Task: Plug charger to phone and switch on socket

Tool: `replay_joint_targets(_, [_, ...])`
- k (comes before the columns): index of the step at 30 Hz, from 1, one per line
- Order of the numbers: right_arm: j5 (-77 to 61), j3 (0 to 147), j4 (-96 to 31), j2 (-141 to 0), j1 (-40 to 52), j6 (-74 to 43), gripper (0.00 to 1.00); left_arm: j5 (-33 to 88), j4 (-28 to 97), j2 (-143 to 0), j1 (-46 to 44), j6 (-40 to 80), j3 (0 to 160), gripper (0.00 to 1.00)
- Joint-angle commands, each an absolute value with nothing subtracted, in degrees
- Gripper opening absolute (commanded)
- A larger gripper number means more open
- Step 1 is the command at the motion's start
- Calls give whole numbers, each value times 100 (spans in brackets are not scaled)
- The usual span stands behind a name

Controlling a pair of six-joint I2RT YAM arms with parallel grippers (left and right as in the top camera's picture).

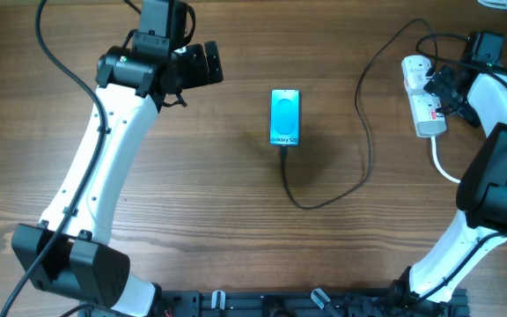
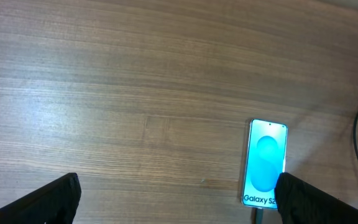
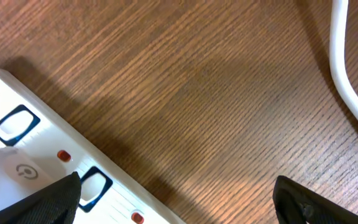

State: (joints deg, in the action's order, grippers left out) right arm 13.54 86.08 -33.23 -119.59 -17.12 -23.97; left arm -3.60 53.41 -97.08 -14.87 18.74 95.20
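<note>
The phone lies at the table's middle with its cyan screen lit; it also shows in the left wrist view. The charger, a thin black cable, meets the phone's bottom edge, loops right and runs up toward the socket, a white strip at the far right. My left gripper is open and empty, left of the phone; its jaws are spread wide above the wood. My right gripper is open over the socket's right side; in the right wrist view its jaws are wide apart and its left finger overlaps the socket.
The socket's white lead curves down from the strip toward the right arm's base and crosses the right wrist view. Small red lights and dark-framed switches show on the strip. The black cable also shows at the right edge of the left wrist view.
</note>
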Motion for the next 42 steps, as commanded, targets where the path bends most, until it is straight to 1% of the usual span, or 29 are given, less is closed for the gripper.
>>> replay_joint_targets(1, [1280, 8667, -3242, -12154, -1761, -2462, 100, -438, 5387, -9751, -1455, 1804, 9487, 100])
replay_joint_targets(12, [987, 8667, -3245, -12317, -1761, -2456, 100, -438, 5387, -9751, -1455, 1806, 9487, 100])
replay_joint_targets(26, [152, 8667, -3330, -12322, -1761, -2244, 99, -438, 5384, -9751, -1455, 1806, 9487, 100])
replay_joint_targets(42, [-14, 8573, -3380, -12324, -1758, -2102, 100, -438, 5384, -9751, -1455, 1806, 9487, 100])
